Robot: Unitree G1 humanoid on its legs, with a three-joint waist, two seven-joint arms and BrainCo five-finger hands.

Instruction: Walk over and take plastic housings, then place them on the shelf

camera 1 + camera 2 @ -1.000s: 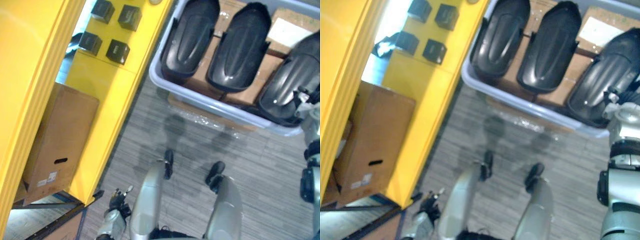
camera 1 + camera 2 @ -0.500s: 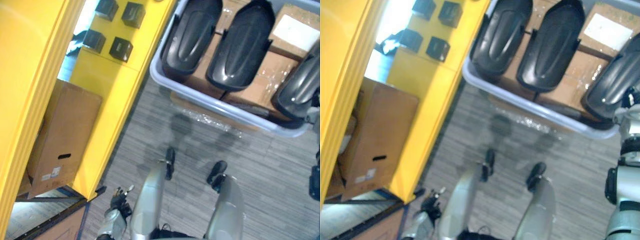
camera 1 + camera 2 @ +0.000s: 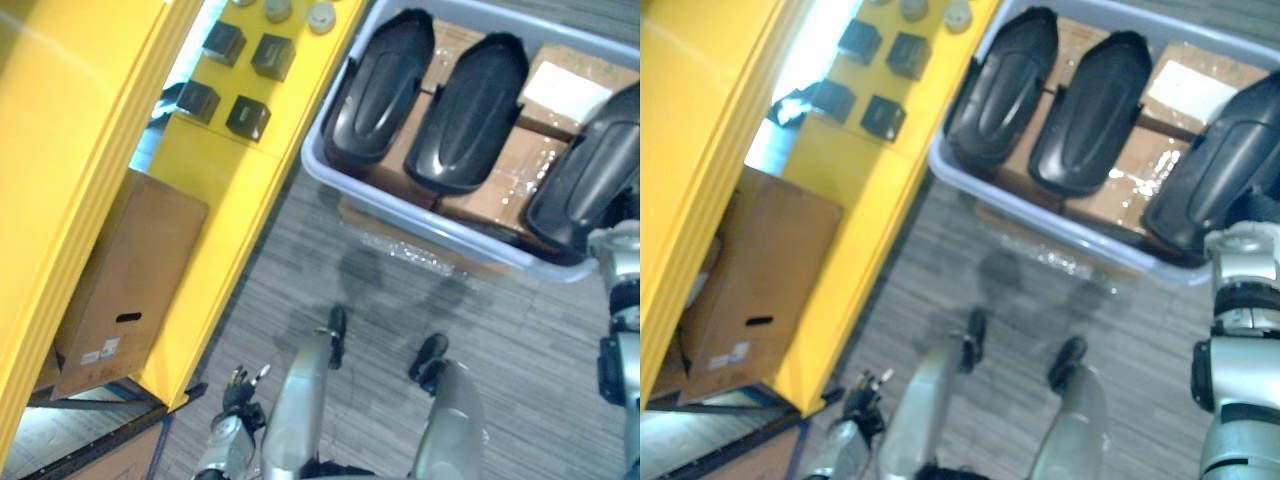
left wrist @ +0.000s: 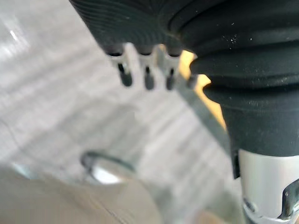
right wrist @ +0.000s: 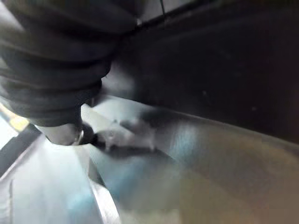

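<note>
Noted three plastic housings (image 3: 470, 115) side by side on cardboard boxes (image 3: 500, 185) inside a grey bin (image 3: 420, 222), none yet on the yellow shelf (image 3: 230, 210). Found the rightmost housing (image 3: 1215, 175) close ahead of the right robot hand (image 5: 51, 60); cannot tell whether grasping or released. Recorded the left robot hand (image 4: 140, 28) released with straight fingers, hanging above the floor (image 4: 56, 93), well apart from the bin. Judged as the pick-up step. Next: confirm a firm hold, lift clear of the bin rim, then turn toward the shelf.
</note>
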